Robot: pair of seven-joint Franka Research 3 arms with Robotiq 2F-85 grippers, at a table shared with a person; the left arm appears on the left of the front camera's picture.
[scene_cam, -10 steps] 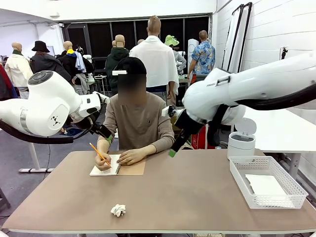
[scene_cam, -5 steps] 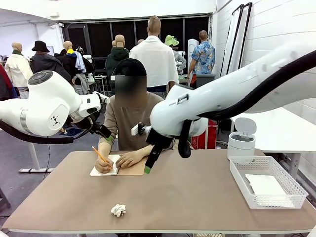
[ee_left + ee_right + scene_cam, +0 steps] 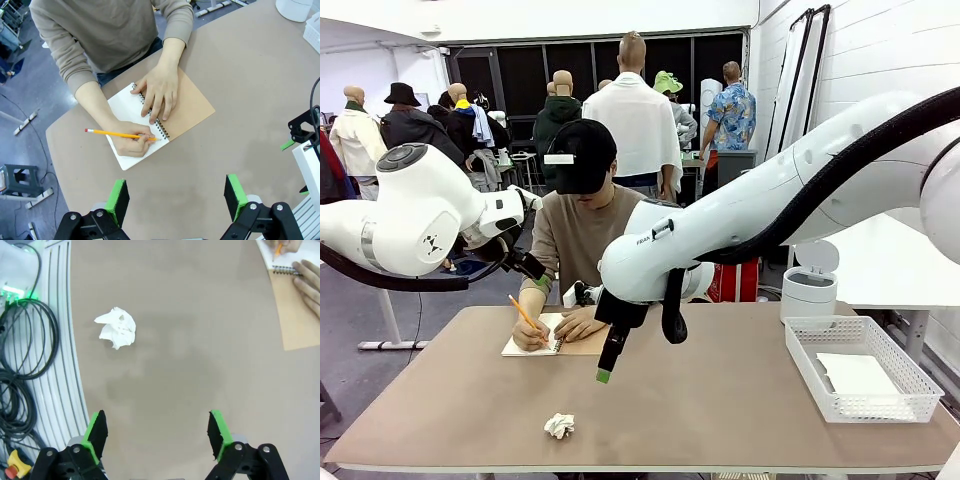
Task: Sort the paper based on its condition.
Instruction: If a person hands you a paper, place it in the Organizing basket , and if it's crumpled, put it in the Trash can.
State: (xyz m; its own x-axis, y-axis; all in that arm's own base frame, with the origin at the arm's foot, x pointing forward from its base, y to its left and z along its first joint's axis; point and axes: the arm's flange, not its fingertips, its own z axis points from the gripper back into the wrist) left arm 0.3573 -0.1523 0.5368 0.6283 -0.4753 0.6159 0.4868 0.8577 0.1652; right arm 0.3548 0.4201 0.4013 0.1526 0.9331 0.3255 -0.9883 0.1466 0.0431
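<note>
A crumpled ball of white paper [image 3: 559, 425] lies near the table's front edge, left of centre; the right wrist view has the paper ball [image 3: 116, 328] ahead and to the left. A flat white sheet [image 3: 858, 375] rests in the white basket [image 3: 912, 404] at the right. My right gripper [image 3: 606, 364] hangs open above the table's middle, pointing down, up and to the right of the ball; nothing sits between its green pads [image 3: 97, 431]. My left gripper [image 3: 176, 197] is open and empty, held high over the person's notebook [image 3: 192, 106].
At the far side a person writes with a yellow pencil [image 3: 521, 310] in a spiral notebook [image 3: 592, 345], one hand flat on the page. A white lidded bin [image 3: 809, 286] stands behind the basket. Cables [image 3: 25, 355] lie past the table's front edge.
My right arm has swung from the right of centre leftward and down, so its gripper now hangs over the table's middle. The left arm, the paper ball and the basket have not moved.
</note>
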